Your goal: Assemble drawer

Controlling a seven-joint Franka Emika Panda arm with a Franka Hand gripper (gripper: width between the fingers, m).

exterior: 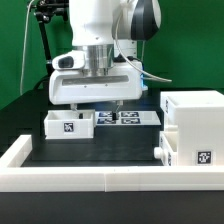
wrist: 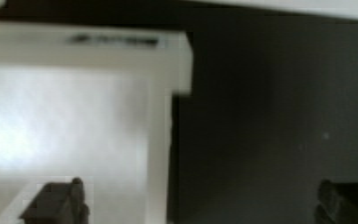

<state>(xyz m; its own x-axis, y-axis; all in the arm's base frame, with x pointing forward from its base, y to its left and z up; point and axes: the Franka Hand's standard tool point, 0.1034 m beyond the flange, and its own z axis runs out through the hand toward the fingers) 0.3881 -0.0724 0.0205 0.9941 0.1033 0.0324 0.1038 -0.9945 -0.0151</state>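
Note:
The tall white drawer housing [exterior: 195, 125] stands at the exterior view's right, with a tag on its front and a small knob [exterior: 160, 148] sticking out toward the left. A small white tray [exterior: 68, 124] with a tag lies on the black table at the left. My gripper [exterior: 102, 108] hangs just above the tray's right end, open wide and empty. In the wrist view the tray [wrist: 78, 110] is a blurred white block. One fingertip [wrist: 55, 203] is over it and the other is over dark table, with the gripper [wrist: 202, 205] straddling the tray's edge.
The marker board [exterior: 125, 118] lies flat just behind the gripper, between tray and housing. A low white border wall [exterior: 100, 172] runs along the front and up the left side. A green backdrop is behind.

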